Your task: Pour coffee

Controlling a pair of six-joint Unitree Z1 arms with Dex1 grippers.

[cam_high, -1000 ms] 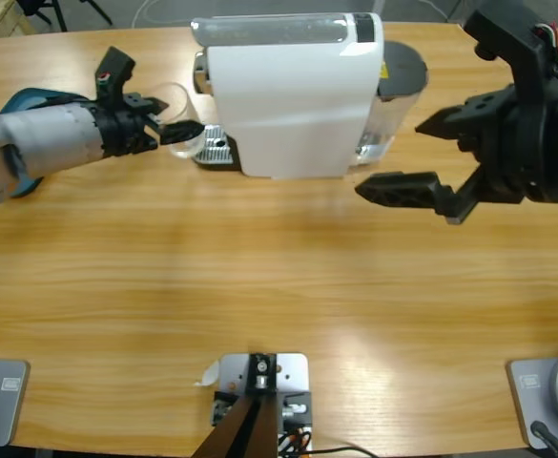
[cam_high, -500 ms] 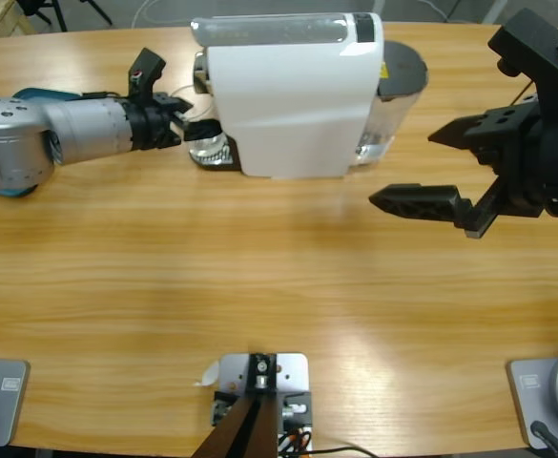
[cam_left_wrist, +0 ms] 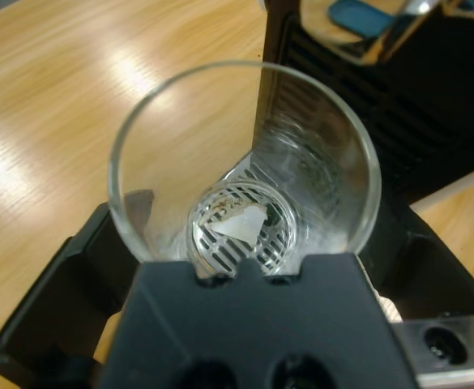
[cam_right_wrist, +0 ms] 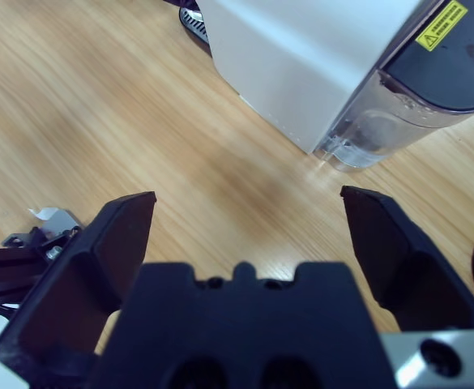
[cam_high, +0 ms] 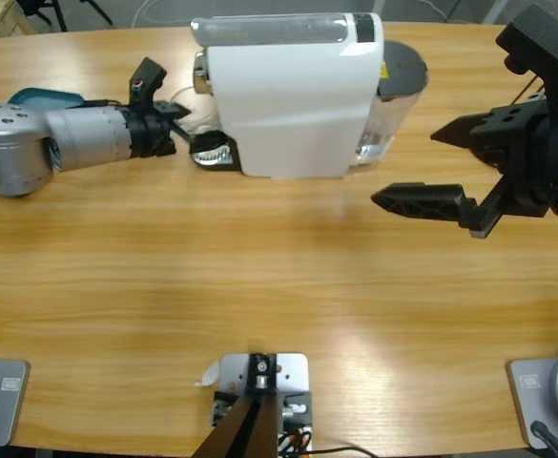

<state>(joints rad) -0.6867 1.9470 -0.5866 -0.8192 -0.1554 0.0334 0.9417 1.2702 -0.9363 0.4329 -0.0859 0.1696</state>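
Over the last second the left pincer (cam_high: 175,127) had carried the clear, round drinking glass (cam_left_wrist: 245,162) in from the table's left toward the white box-shaped coffee machine (cam_high: 293,95), and by this moment the glass had reached the machine's round metal drip grille (cam_high: 212,148). In the left wrist view the grille's slots showed straight through the glass's bottom, so the glass sat over the grille, at the machine's left end; whether it rested on it or hung just above could not be told. The left pincer's jaws were open around the glass, one on each side. That put the task, in my judgement, at the placing step: the cup was under (or nearly under) the spout, with brewing still to come.

The glass looked upright, its long axis running vertical and its open mouth facing up toward the wrist camera, and it looked empty.

To the right of the machine, past its transparent water tank (cam_high: 393,114) with the dark lid, the right pincer (cam_high: 417,167) had drifted slightly farther from the machine. Its jaws were spread wide around nothing, hanging above bare wooden table (cam_high: 279,286).
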